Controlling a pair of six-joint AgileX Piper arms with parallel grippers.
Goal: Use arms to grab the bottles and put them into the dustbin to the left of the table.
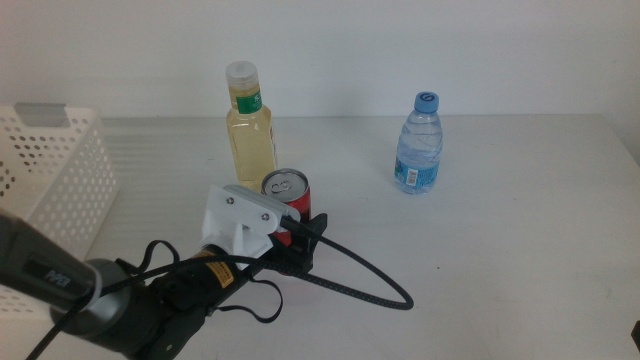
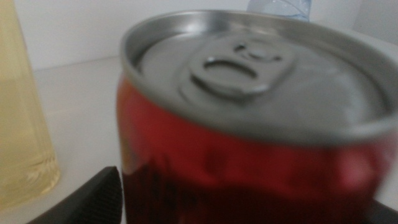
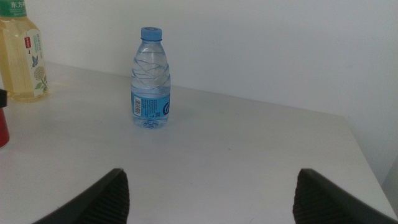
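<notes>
The red can stands near the middle of the table, and much of its lower body is hidden behind the left gripper; in the left wrist view the can fills nearly the whole picture, blurred, with only its silver top and pull tab readable. The dustbin sits at nine o'clock from the can and is cut off by the picture's left edge. The left arm reaches in from seven o'clock, its white housing tilted down toward the can, a black cable looping off toward five o'clock. Its dark jaws sit one on either side of the can's upper body; a firm clamp cannot be told from the blur. The right gripper waits out of the middle view, low over the table, jaws spread wide with nothing between them. Counted: one can, two bottles, one dustbin. The yellow bottle stands just beside the can at eleven o'clock; the water bottle stands well apart at two o'clock.
</notes>
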